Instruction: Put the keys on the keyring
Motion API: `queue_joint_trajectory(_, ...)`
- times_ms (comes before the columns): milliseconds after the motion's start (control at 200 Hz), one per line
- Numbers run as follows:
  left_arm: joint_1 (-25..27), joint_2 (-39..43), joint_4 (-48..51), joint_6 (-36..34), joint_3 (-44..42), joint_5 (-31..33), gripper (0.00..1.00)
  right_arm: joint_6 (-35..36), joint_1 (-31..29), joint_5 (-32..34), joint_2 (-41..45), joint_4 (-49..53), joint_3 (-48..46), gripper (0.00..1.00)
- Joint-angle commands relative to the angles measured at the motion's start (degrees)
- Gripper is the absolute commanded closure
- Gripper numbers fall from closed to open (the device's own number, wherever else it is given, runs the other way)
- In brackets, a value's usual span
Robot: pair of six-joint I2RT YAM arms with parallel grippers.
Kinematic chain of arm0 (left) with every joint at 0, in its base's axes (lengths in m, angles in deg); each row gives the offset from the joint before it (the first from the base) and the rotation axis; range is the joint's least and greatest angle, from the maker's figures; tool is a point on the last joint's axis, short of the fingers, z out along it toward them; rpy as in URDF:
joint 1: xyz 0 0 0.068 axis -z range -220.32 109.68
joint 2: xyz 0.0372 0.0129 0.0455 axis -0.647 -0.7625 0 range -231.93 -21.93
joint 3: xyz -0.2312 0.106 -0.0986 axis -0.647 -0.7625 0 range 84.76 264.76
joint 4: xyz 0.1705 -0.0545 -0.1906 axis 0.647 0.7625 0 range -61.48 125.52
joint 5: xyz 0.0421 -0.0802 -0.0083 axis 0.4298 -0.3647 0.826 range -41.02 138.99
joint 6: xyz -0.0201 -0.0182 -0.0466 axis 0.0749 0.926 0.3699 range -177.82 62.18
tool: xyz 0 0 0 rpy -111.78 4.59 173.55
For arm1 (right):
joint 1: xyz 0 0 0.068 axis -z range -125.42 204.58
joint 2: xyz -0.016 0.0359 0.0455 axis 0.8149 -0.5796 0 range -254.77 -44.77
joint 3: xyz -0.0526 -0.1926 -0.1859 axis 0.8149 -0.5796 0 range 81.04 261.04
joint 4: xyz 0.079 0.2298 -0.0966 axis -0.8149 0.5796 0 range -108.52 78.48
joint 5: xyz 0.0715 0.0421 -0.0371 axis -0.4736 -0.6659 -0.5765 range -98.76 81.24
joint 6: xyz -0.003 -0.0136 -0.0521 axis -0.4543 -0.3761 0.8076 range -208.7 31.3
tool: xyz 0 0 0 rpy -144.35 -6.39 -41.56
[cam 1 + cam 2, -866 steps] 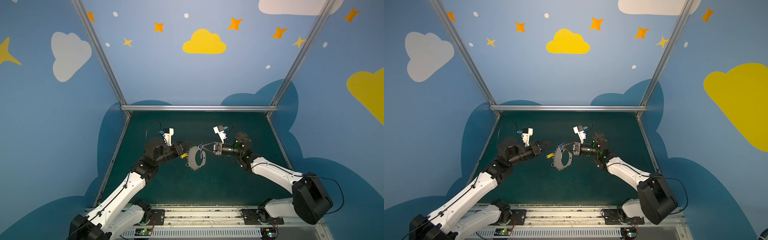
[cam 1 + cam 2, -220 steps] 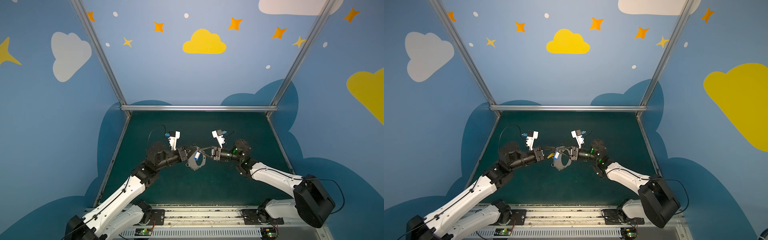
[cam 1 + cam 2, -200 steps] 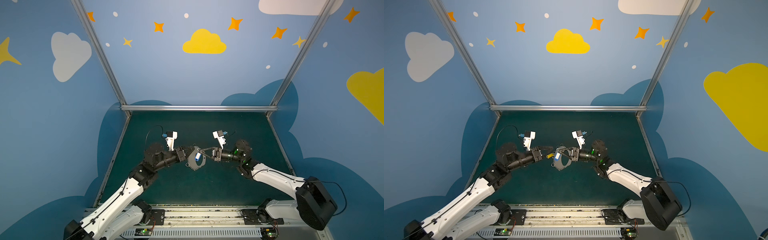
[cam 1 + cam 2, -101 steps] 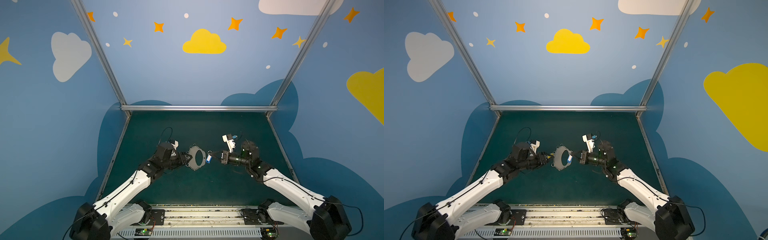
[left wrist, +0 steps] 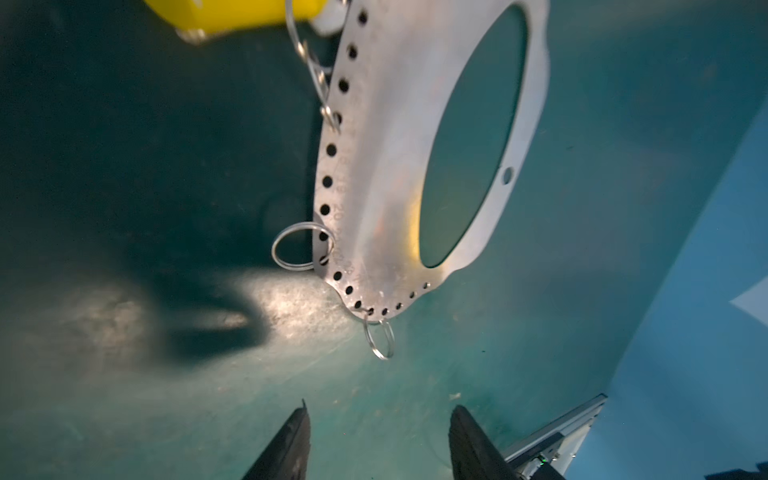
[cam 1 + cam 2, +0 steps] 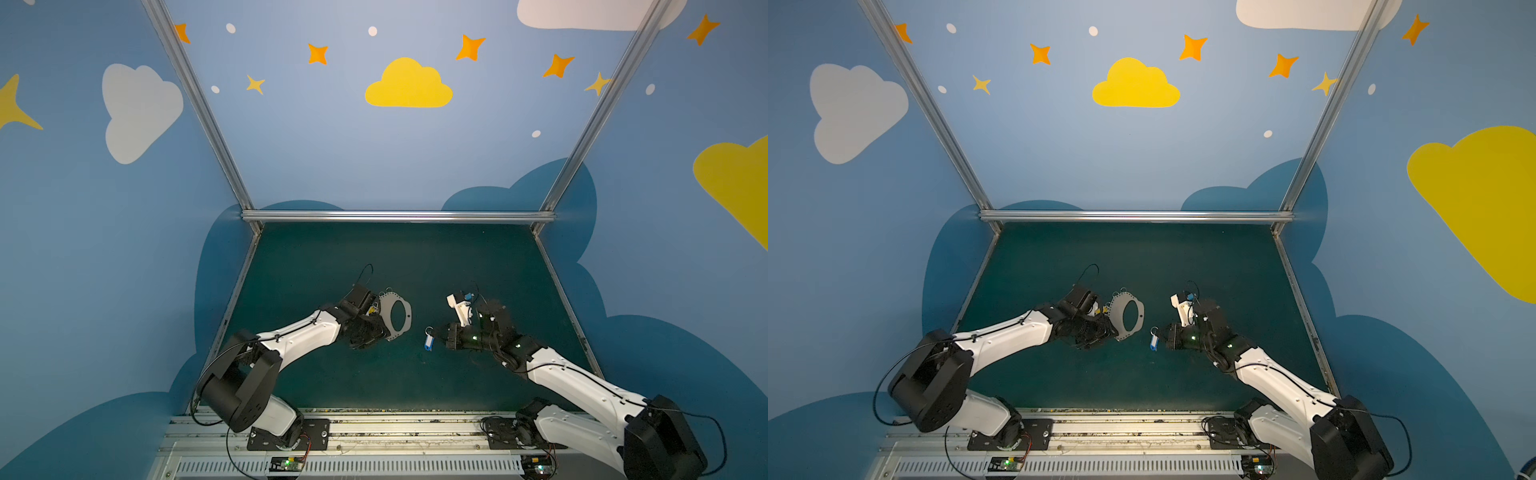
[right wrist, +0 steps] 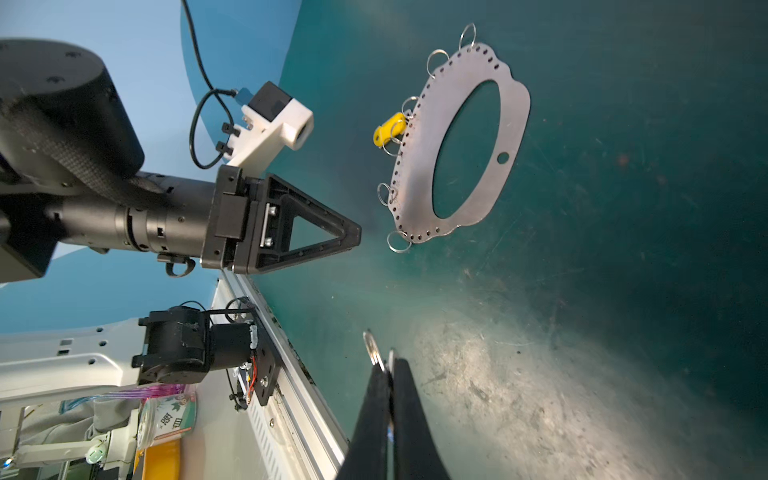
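Note:
The keyring [image 6: 384,311] [image 6: 1116,314], a flat grey plate with an oval hole, lies on the green mat left of centre. In the wrist views the keyring [image 5: 374,166] [image 7: 415,174] carries several split rings along its holed edge. The yellow-tagged key [image 7: 388,129] [image 5: 232,12] hangs from one of them. My left gripper [image 6: 380,332] [image 6: 1106,334] [image 5: 380,409] stands open and empty just short of the plate's near end. My right gripper [image 6: 442,337] [image 6: 1165,337] [image 7: 388,365] is shut on the blue-tagged key [image 6: 428,341] [image 6: 1154,343], whose ring [image 7: 372,349] pokes out past the fingertips.
A metal rail [image 6: 395,424] runs along the mat's front edge, with both arm bases on it. Blue walls and a frame bar [image 6: 395,216] close the back and sides. A gap of bare mat [image 6: 415,374] separates the two grippers.
The two grippers, together at the plate a second ago, have drawn apart and dropped lower. My left gripper has opened off the plate. The right carried the blue-tagged key rightward.

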Motion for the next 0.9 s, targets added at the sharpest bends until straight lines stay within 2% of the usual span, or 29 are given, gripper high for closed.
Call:
queue_joint_trajectory(0,0.3,-2.9,1.4,0.5,2.4,-0.5,0.46,0.4,-0.9,0.2,-1.6,-2.8,-0.8,1.00)
queue_joint_trajectory(300,0.4,-7.4,-0.3,2.1,3.9,0.5,0.56,-0.1,-2.6,0.4,-3.8,-5.3,-0.1,1.00)
queue_joint_trajectory(511,0.4,-10.5,-2.1,2.7,5.0,-0.9,0.64,0.1,-3.4,0.6,-5.3,-5.3,0.2,1.00)
queue_joint_trajectory(891,0.4,-11.7,-2.5,3.0,5.4,0.2,0.87,0.8,-5.2,1.2,-7.2,-5.0,1.0,1.00)
